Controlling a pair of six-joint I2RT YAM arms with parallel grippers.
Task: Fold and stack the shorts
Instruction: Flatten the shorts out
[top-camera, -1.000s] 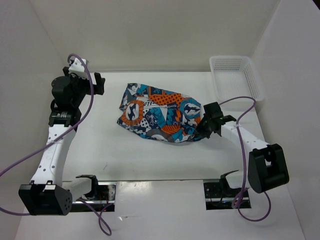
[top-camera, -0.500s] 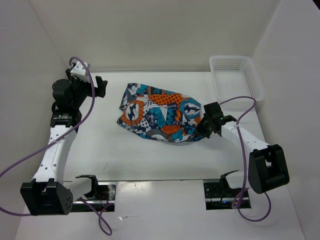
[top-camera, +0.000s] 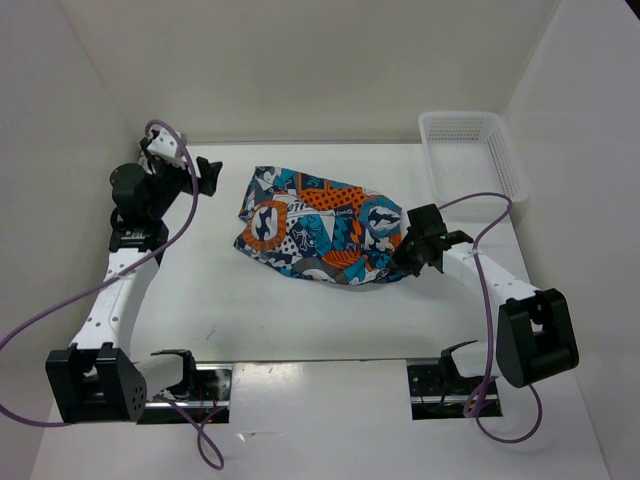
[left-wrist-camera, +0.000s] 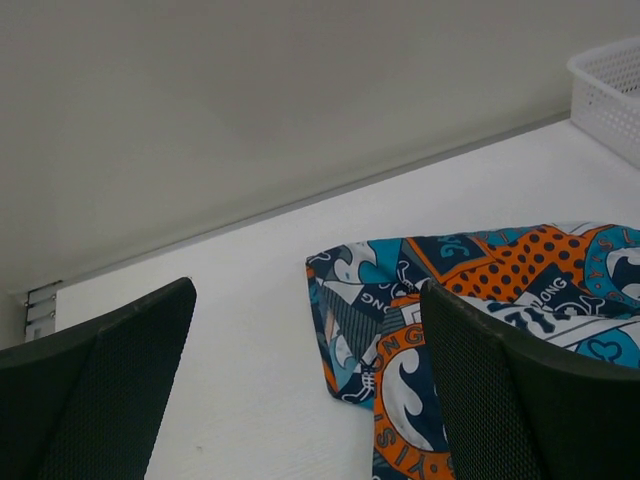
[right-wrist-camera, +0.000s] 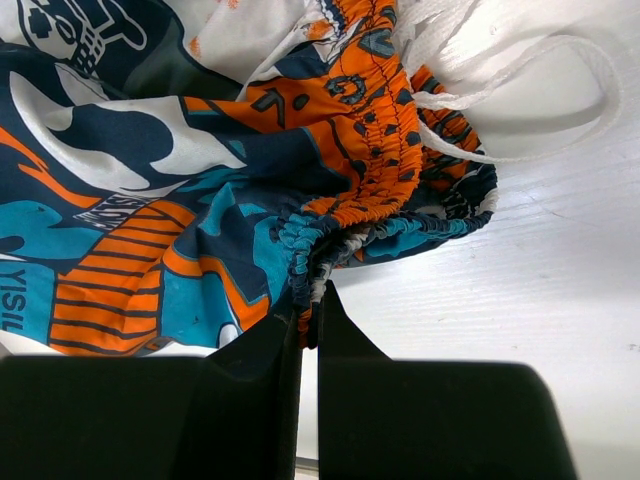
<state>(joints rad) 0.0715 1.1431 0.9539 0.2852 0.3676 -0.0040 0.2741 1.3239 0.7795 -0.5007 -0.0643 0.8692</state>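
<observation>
The shorts (top-camera: 318, 228), printed in orange, teal, white and black, lie bunched in the middle of the table. My right gripper (top-camera: 408, 258) is shut on their elastic waistband at the right end; the right wrist view shows the gathered band (right-wrist-camera: 330, 225) pinched between the jaws (right-wrist-camera: 310, 300), with white drawstrings (right-wrist-camera: 520, 90) loose beside it. My left gripper (top-camera: 205, 172) is open and empty, left of the shorts and above the table. The left wrist view shows the shorts' left edge (left-wrist-camera: 400, 310) between and beyond the spread fingers (left-wrist-camera: 520, 400).
A white plastic mesh basket (top-camera: 472, 152) stands at the back right corner and shows in the left wrist view (left-wrist-camera: 610, 95). White walls close in the table on three sides. Purple cables trail from both arms.
My left arm has swung right toward the shorts, its gripper now closer to their left edge. The right gripper and the shorts have not moved.
</observation>
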